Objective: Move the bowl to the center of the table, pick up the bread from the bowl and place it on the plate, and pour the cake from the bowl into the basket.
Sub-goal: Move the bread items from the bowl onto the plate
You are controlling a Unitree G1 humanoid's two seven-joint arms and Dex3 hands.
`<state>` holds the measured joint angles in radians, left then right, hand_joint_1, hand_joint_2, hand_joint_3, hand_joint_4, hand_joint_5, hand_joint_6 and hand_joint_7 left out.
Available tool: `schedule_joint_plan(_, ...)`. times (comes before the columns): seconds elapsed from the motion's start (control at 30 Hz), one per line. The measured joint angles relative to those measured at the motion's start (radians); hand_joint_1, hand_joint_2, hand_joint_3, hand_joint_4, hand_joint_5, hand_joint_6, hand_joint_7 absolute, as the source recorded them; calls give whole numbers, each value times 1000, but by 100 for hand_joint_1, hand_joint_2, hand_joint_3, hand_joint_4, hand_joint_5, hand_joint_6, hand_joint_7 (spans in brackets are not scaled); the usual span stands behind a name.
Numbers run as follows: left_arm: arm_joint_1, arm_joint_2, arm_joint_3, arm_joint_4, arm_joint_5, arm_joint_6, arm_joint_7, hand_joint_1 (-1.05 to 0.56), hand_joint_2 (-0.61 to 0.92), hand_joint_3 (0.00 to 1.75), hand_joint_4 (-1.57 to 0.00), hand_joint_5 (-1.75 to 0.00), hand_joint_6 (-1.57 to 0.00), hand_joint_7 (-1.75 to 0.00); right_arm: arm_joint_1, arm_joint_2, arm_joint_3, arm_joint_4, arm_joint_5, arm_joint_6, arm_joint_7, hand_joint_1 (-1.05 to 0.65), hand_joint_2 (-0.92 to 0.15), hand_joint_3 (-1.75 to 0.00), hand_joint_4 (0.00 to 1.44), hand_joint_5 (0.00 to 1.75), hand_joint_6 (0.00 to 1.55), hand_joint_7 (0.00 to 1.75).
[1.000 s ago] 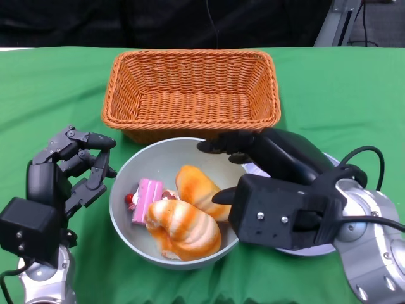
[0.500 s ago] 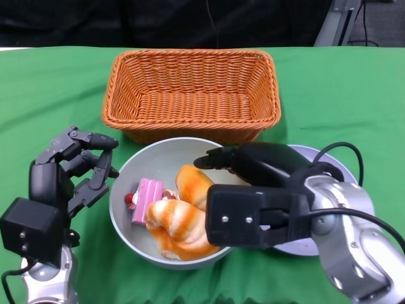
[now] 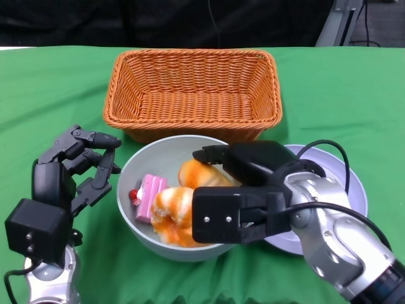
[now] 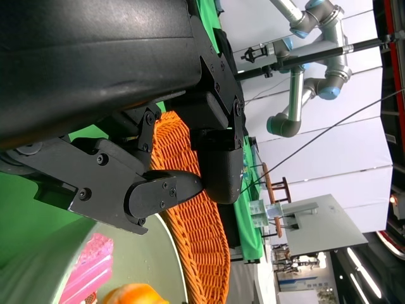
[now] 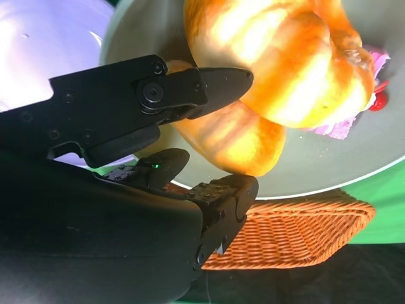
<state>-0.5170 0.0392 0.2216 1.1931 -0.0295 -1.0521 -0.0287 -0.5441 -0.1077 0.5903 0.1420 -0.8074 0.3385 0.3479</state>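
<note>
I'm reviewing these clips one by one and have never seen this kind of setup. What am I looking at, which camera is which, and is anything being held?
This is a humanoid robot at a green table. The wide picture looks down from its head; the other two come from cameras at its wrists, so they look tilted. On the table stand a wicker basket, a grey bowl and a pale plate. The bowl holds two bread rolls and a pink cake. The right hand reaches into the bowl, fingers around one roll, seemingly touching it; a firm grip is not clear. The left hand is beside the bowl, holding nothing.
</note>
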Motion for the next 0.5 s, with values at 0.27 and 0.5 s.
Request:
schedule_joint_plan(0.27,0,-5,-5,-1,-5,-5,-3,-18,75,71,-80,-151,-84,-118,-43,16,26,76,-2,-22,-31,-76,-92,-18,58,6,43,1)
schedule_joint_plan(0.5,0,-5,-8,-1,-4,-6,-4,-17,75,72,-80,-150,-85,-117,-44,20,25,112,2,-59,-90,-65,-92,-10,74,10,55,4)
